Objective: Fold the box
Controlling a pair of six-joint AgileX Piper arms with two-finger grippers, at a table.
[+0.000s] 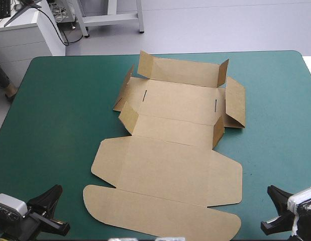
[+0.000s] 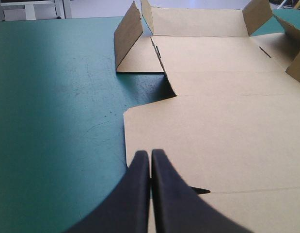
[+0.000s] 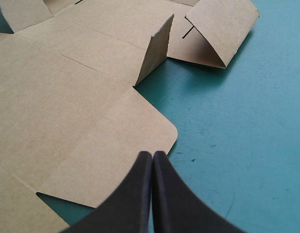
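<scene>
The surface (image 1: 55,125) with its teal-green cover carries only the box (image 1: 170,165). The box lies in the middle as a cut sheet of brown board, mostly flat, and its near edge comes close to the near edge of the surface.

The biggest part, the lid panel (image 1: 165,170), lies flat, and the rounded tuck flap (image 1: 160,213) lies flat in front of it. The far wall (image 1: 183,73) stands half raised. The left side flap (image 1: 124,93) and the right side flap (image 1: 235,103) also lean up, but they are not tucked. Four small tabs (image 1: 129,116) stand at the corners of the base, and two thin slots (image 1: 145,94) are cut in it.

The left hand (image 2: 150,160) and the right hand (image 3: 152,158) wait at the near corners. Both are clenched and grasp nothing, and in the high view they are apart from the board.

We think the main danger is sliding. The sheet is light and nothing holds it, so a push from one side can turn the whole box on the smooth cover. A clenched hand can also not go easily under a flat edge, and it may bend the lid panel at a wrong place. The raised walls are only creased, so we expect they spring back if they are released too early. A careless arm can also crush them, and then the tabs can miss the slots.
</scene>
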